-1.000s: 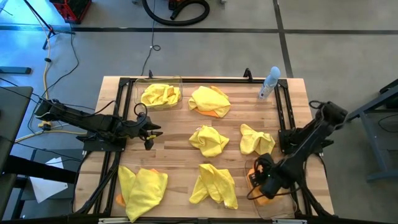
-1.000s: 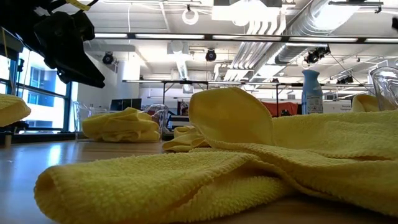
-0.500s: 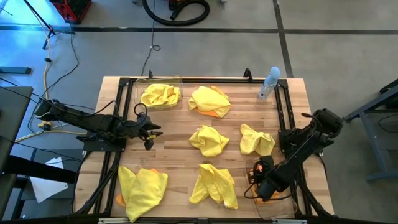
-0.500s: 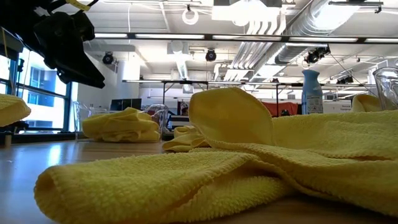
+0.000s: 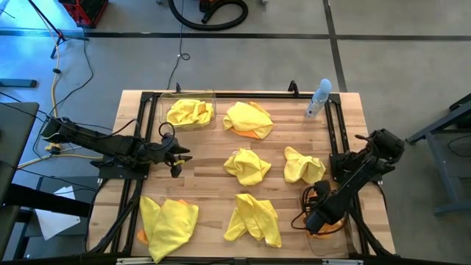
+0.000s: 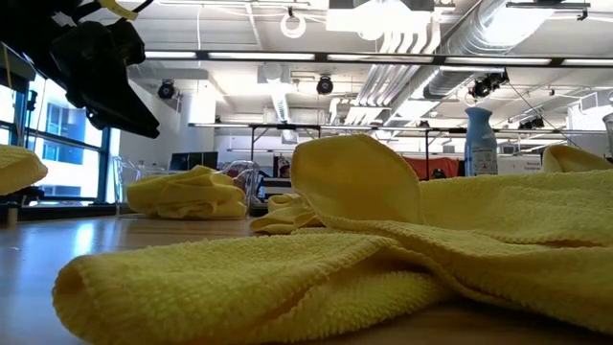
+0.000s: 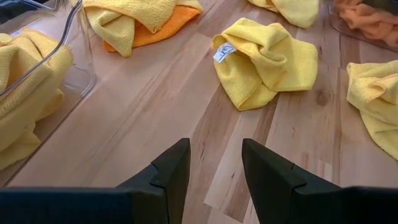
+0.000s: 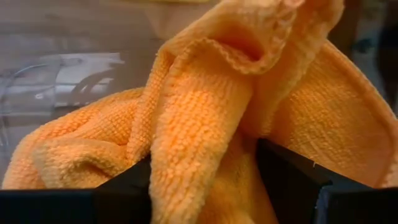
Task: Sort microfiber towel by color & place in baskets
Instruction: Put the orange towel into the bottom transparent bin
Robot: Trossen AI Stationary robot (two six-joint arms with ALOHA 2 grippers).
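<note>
The right pincer point(image 5: 315, 221) is down in the clear plastic basket point(image 5: 335, 239) at the worktop's point(image 5: 210, 165) near right corner, its jaws spread wide on either side of a crumpled orange microfiber towel point(image 8: 205, 124), not pinching it. The cloth lies in that basket, which looks like the orange bin.

The left pincer point(image 7: 214, 165) hovers spread and empty over bare wood beside the second clear plastic basket point(image 5: 163, 116), which holds a bright yellow microfiber towel point(image 5: 189, 112); that one seems to be the yellow bin.

Near that basket another yellow towel covers an orange one point(image 5: 257, 133). Four more yellow towels lie loose between the two baskets.
</note>
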